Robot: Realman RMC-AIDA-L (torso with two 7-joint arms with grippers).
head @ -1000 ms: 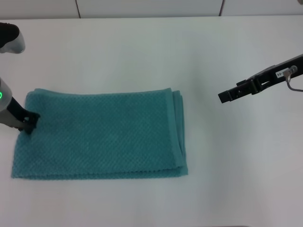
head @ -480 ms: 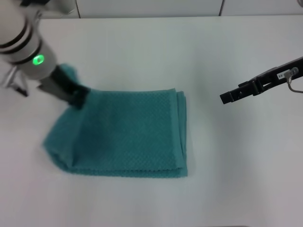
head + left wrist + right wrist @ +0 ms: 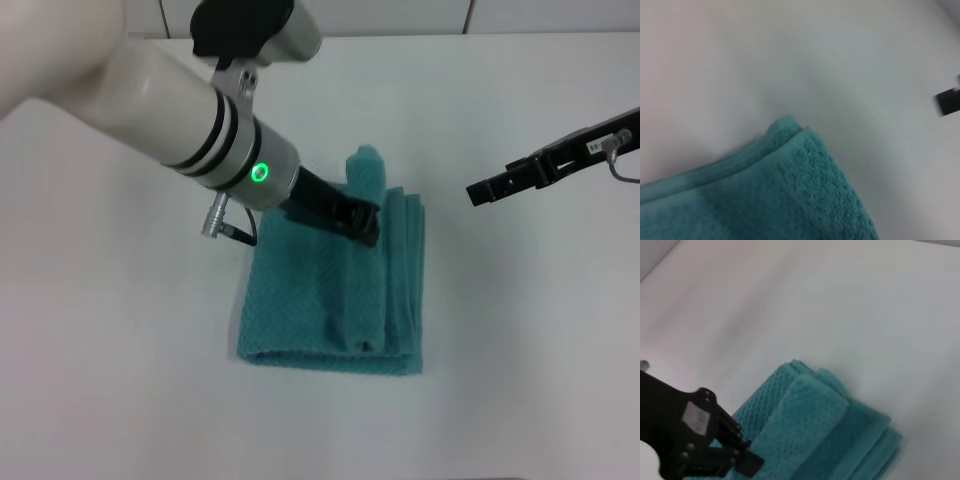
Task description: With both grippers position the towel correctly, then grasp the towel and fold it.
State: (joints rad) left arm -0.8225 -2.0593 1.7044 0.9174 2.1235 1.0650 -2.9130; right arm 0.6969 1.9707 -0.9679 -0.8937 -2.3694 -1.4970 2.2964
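Two end effectors show in the head view. The left end effector (image 3: 366,225) is over the middle of the white worktop (image 3: 520,330), clenched on an edge of the teal towel (image 3: 340,310), and the held part is lifted and carried over the rest of the cloth, toward its layered right edge. The towel lies near the centre of the worktop, with one corner standing up beside the black fingers. The right end effector (image 3: 480,192) hovers well apart to the right, above bare worktop; whether it is released or clenched I cannot tell.

From the left wrist view, a folded corner of the towel (image 3: 790,200) lies on the worktop.

From the right wrist view, the left end effector (image 3: 747,460) pinches the towel (image 3: 830,440), whose raised fold rests on the layers.
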